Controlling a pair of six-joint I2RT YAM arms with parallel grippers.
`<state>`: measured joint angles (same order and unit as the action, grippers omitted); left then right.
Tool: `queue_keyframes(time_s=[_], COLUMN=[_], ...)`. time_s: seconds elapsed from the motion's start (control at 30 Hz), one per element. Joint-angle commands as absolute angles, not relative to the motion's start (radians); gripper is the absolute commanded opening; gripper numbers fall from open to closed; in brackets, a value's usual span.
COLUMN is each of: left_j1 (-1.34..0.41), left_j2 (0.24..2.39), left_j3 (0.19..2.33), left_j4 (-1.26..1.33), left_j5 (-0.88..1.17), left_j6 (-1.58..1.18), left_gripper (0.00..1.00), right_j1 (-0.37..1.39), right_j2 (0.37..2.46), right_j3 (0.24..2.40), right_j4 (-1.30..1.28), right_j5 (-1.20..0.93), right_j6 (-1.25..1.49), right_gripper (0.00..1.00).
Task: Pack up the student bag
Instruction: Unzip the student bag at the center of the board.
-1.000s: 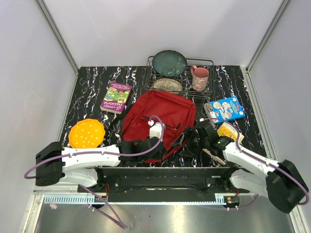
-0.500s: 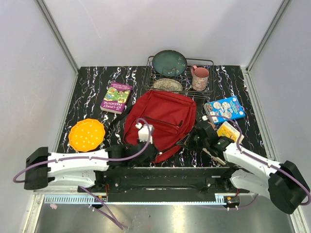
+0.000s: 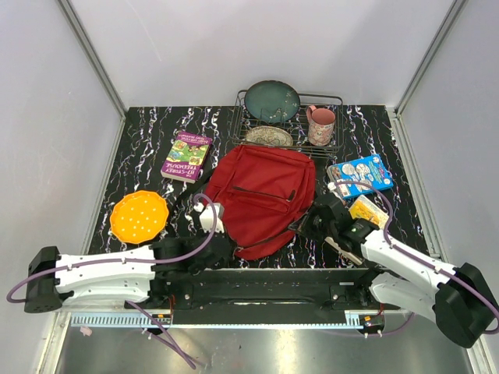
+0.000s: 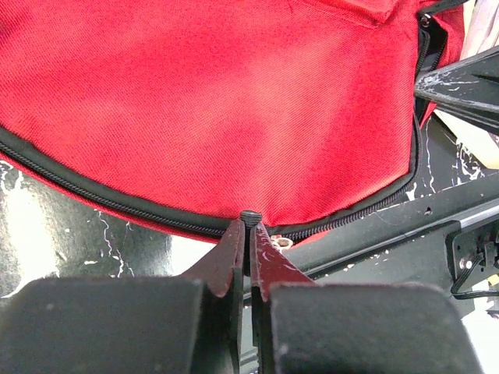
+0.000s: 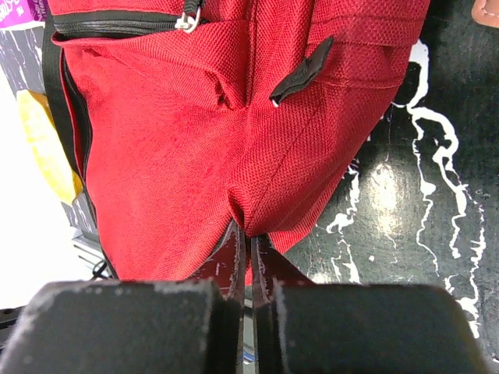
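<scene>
The table (image 3: 140, 148) is black with white marble veining and sits inside a booth of plain pale walls (image 3: 257, 39), joined at the corners by slanting metal rails (image 3: 93, 58). A black beam (image 3: 257, 284) carrying the arm bases runs along the near edge.

The student bag (image 3: 265, 199) lies flat at the centre of the table, just in front of a wire rack (image 3: 337, 100). The rack holds a teal plate (image 3: 272, 100), a patterned plate (image 3: 269, 136) and a pink mug (image 3: 320, 125).

A book (image 3: 187, 156) and an orange dish (image 3: 139, 216) lie to the bag's left. A blue box (image 3: 359, 175) and a yellow packet (image 3: 368, 210) lie to its right.

The left gripper (image 4: 249, 222) has its jaws pressed together at the bag's near zipper edge; whether they catch anything cannot be told. The right gripper (image 5: 249, 234) pinches a puckered fold of the bag's red fabric at its right side.
</scene>
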<state>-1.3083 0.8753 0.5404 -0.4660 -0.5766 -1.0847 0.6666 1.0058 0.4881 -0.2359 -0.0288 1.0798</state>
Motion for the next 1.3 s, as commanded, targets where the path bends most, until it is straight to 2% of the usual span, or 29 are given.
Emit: queue_keyframes(time_s=[0.0, 0.1, 0.13, 0.17, 0.27, 0.3, 0.43, 0.63, 0.77, 0.83, 0.97, 1.27], left_j1=[-1.312, -1.312, -1.312, -1.312, -1.31, -1.312, -1.312, -1.313, -1.312, -1.313, -1.313, -1.313], left_j2=[0.913, 0.943, 0.951, 0.962, 0.986, 0.992, 1.014, 1.022, 1.016, 1.019, 1.04, 1.086], left_j3=[0.632, 0.666, 0.684, 0.701, 0.778, 0.799, 0.876, 0.804, 0.785, 0.79, 0.816, 0.824], left_j4=[-0.5, -0.5, -0.502, -0.518, -0.582, -0.607, -0.673, -0.608, -0.545, -0.532, -0.526, -0.48], left_j5=[-0.621, -0.618, -0.62, -0.62, -0.62, -0.618, -0.598, -0.604, -0.609, -0.606, -0.594, -0.571], left_j6=[-1.022, -1.008, -1.006, -1.011, -1.038, -1.049, -1.075, -1.045, -0.999, -0.967, -0.939, -0.931], left_gripper=[0.0, 0.0, 0.0, 0.0, 0.0, 0.0, 0.0, 0.0, 0.0, 0.0, 0.0, 0.0], right_j1=[0.655, 0.657, 0.655, 0.655, 0.655, 0.655, 0.657, 0.655, 0.655, 0.657, 0.683, 0.87], right_j2=[0.992, 1.008, 1.009, 1.006, 1.0, 1.003, 0.985, 0.81, 0.691, 0.652, 0.721, 0.882], right_j3=[0.492, 0.509, 0.517, 0.528, 0.609, 0.665, 0.779, 0.72, 0.675, 0.622, 0.548, 0.589], right_j4=[-0.19, -0.198, -0.221, -0.245, -0.397, -0.516, -0.73, -0.709, -0.716, -0.614, -0.433, -0.425], right_j5=[-0.027, -0.074, -0.083, -0.098, -0.12, -0.121, -0.138, -0.029, -0.092, -0.139, -0.258, -0.164], right_j6=[1.04, 1.045, 1.049, 1.058, 1.091, 1.123, 1.128, 1.083, 1.173, 1.219, 1.33, 1.503], right_gripper=[0.05, 0.32, 0.71, 0.8, 0.98, 0.98, 1.0, 1.0, 1.0, 1.0, 0.99, 1.0])
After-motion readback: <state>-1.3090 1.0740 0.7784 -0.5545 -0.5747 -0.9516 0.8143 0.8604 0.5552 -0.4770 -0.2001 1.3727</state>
